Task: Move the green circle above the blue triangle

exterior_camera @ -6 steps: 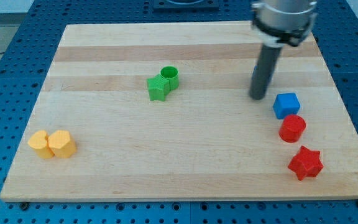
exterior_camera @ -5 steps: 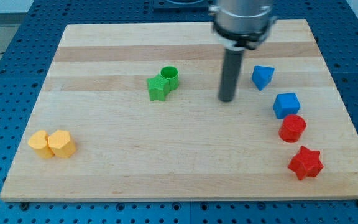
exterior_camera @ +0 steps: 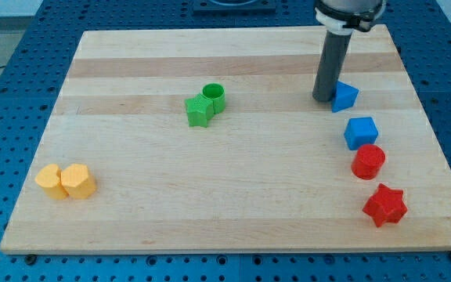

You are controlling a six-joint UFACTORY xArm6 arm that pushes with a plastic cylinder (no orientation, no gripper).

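The wooden bench (exterior_camera: 233, 196) fills the view, a pale board on a blue pegboard surface (exterior_camera: 6, 117); the dark rod (exterior_camera: 329, 70) drops in from twelve o'clock at the view's upper right; there is no jawed end effector here, just that straight rod, so nothing spread or pinching; my tip (exterior_camera: 322, 99) sits on the board just at nine o'clock of the blue triangle (exterior_camera: 344, 95), touching or nearly touching its side; below the triangle, toward six o'clock, comes the blue cube (exterior_camera: 361, 132), then the red cylinder (exterior_camera: 368, 162) touching it, then the red star (exterior_camera: 384, 205) a little apart; well over at the view's lower left, two yellow blocks (exterior_camera: 66, 182) sit side by side, touching; the green circle (exterior_camera: 214, 98) stands near the board's middle, well apart from my tip at its nine o'clock; the green star (exterior_camera: 199, 111) presses against it at seven o'clock.
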